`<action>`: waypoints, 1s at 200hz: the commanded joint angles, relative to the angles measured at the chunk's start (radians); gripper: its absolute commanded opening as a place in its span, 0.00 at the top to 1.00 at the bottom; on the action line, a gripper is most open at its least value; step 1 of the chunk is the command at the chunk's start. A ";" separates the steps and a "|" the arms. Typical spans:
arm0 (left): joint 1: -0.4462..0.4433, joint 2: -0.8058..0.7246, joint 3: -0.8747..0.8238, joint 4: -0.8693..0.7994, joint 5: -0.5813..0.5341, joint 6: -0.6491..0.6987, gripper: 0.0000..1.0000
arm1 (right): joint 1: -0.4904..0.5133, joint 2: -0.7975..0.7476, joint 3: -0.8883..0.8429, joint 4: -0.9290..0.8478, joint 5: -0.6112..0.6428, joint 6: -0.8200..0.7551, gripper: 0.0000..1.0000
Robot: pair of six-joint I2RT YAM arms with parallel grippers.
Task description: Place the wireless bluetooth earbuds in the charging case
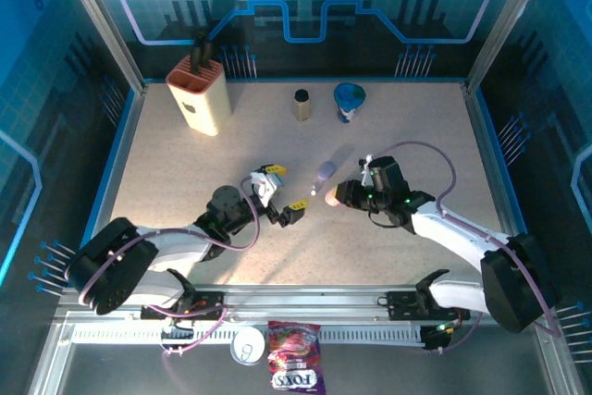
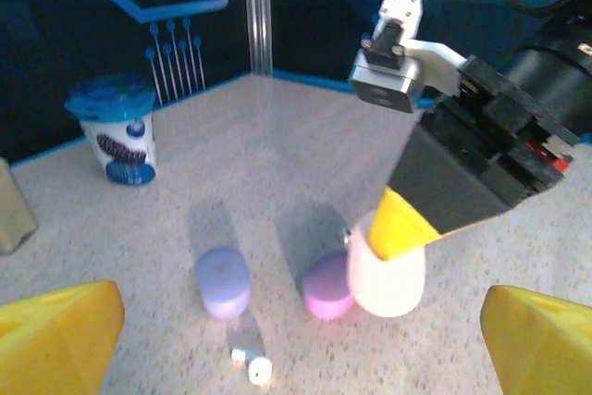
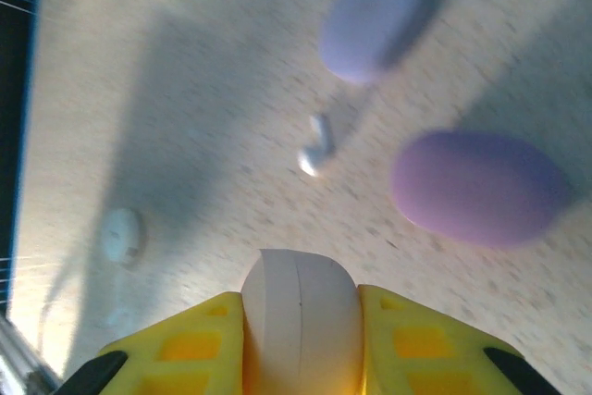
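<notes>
The left arm (image 1: pixel 171 249) stretches low over the surface (image 1: pixel 185 164), jaws spread wide, a white earbud (image 2: pixel 252 364) lying just ahead beside a lilac case (image 2: pixel 222 281). The right arm (image 1: pixel 458 228) faces it, jaws gripping a white case (image 3: pixel 301 307).

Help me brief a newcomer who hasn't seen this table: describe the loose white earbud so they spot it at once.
On the speckled table, look next to the right hand, which grips a white case. A lavender case and a purple case lie there, and the white earbud lies near them. It is tiny and stemmed, far smaller than either pebble-shaped case.
</notes>
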 commanded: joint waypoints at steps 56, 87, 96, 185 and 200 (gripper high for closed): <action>0.012 -0.099 0.218 -0.736 -0.125 -0.028 0.01 | 0.001 0.047 -0.122 0.019 0.088 0.006 0.78; 0.013 -0.051 0.353 -1.002 -0.202 -0.073 0.01 | 0.001 0.008 -0.097 -0.021 0.134 -0.037 0.54; 0.011 -0.041 0.373 -1.043 -0.225 -0.085 0.01 | 0.001 -0.009 -0.093 -0.025 0.146 -0.052 0.47; 0.063 0.101 0.620 -1.615 -0.470 -0.265 0.04 | 0.070 -0.114 -0.043 -0.042 0.198 -0.114 0.33; 0.074 0.123 0.638 -1.678 -0.497 -0.310 0.09 | 0.075 -0.098 -0.034 -0.043 0.196 -0.120 0.33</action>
